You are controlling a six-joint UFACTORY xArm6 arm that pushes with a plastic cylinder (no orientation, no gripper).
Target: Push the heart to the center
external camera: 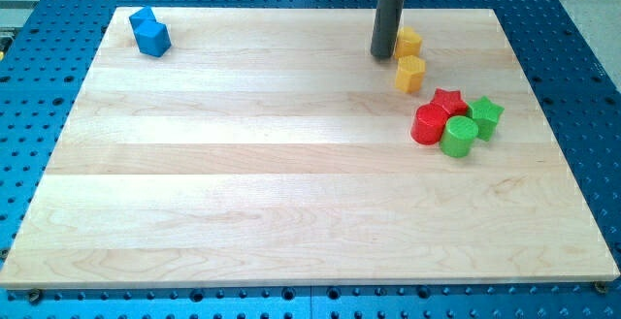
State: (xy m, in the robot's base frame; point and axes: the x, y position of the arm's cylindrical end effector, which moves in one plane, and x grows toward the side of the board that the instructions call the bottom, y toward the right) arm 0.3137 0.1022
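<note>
In the single camera view, a pale wooden board (291, 164) lies on a blue perforated table (582, 28). My tip (382, 56) is the lower end of a straight dark rod with no claw, so nothing can spread or pinch; it sits on the board at the upper right of the frame.

Just to the right of my tip, touching or nearly so, are two small yellow blocks. The upper yellow block (409, 41) looks most like the heart, though the shape is hard to confirm. The lower yellow block (410, 73) sits just below it.

The board's centre lies down and left of the heart, on my tip's side. I judge the tip must first go around to the heart's upper right.

Farther right and lower sit a red star (448, 100), a red cylinder (428, 125), a green cylinder (459, 137) and a green star (486, 115). Two blue blocks (149, 33) sit at the upper left.
</note>
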